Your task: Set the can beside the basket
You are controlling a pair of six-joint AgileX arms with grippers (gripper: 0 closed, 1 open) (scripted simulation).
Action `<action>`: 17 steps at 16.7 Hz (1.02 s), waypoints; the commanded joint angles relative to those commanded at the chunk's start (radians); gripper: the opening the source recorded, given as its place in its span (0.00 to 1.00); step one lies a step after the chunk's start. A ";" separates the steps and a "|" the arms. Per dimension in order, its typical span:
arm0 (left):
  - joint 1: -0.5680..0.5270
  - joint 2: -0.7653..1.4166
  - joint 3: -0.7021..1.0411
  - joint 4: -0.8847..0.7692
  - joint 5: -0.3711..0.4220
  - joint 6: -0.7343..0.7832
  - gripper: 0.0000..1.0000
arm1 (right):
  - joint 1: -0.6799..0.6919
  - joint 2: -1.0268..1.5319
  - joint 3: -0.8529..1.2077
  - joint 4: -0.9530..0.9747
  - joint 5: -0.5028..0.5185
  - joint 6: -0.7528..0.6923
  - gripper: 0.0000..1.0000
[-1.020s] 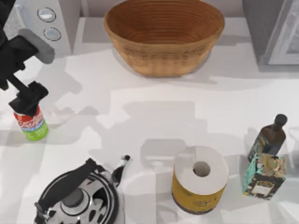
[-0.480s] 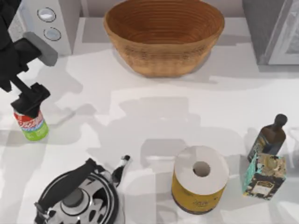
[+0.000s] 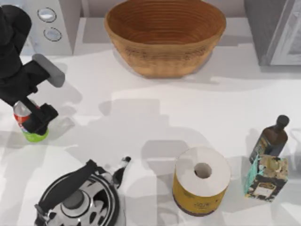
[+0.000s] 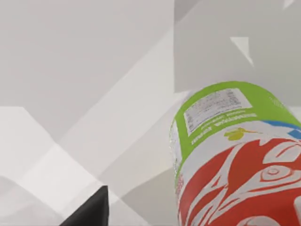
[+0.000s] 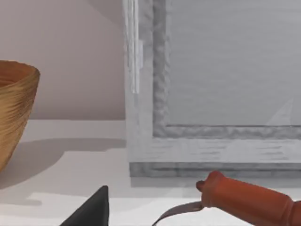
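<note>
Left gripper [image 3: 36,120], hovering above a second ago, has dropped around the small red-and-lime metal soda can [image 3: 28,123] at the table's left edge; whether its claw has closed cannot be told. Grasp seems imminent. Can: smooth, glossy cylinder. Far off, the wide ribbed tan wicker basket [image 3: 164,56] awaits.

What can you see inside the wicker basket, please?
The wicker basket shows bare ribbed coils down its inner wall and floor, with nothing inside. Its near inner wall is hidden behind the rim.
</note>
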 joint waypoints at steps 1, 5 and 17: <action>0.000 0.000 0.000 0.000 0.000 0.000 1.00 | 0.000 0.000 0.000 0.000 0.000 0.000 1.00; 0.000 0.000 0.000 0.000 0.000 0.000 0.77 | 0.000 0.000 0.000 0.000 0.000 0.000 1.00; 0.000 0.000 0.000 0.000 0.000 0.000 0.00 | 0.000 0.000 0.000 0.000 0.000 0.000 1.00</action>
